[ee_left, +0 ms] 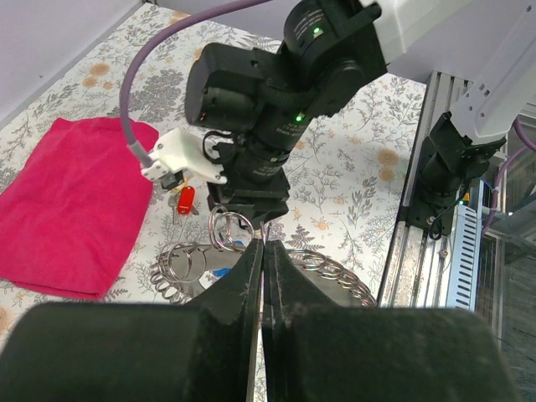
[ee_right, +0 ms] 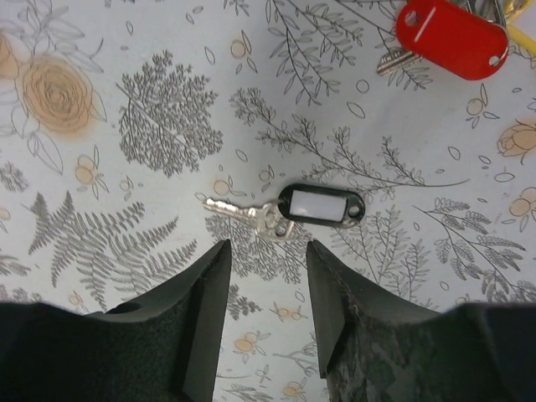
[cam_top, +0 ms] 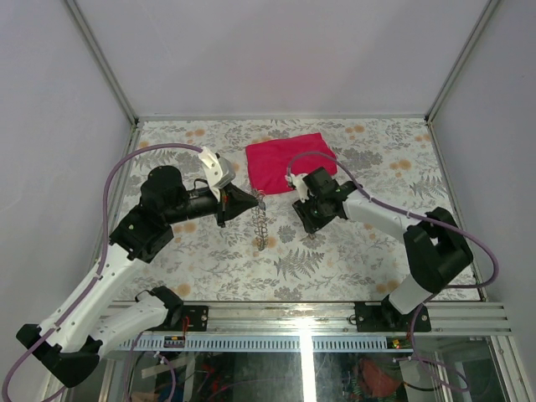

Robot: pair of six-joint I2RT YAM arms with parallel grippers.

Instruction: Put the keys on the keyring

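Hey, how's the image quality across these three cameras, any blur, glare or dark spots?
Top external: even light, one glare streak near the bottom edge. Left wrist: the left gripper's fingers are dark and soft, the keyring glints. Right wrist: tablecloth and key are sharp, the right gripper's fingers soft-edged.

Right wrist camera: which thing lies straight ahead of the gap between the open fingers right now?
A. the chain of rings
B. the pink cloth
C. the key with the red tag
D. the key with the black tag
D: the key with the black tag lies just beyond the gap of the open right gripper; the red tag is off at the top right.
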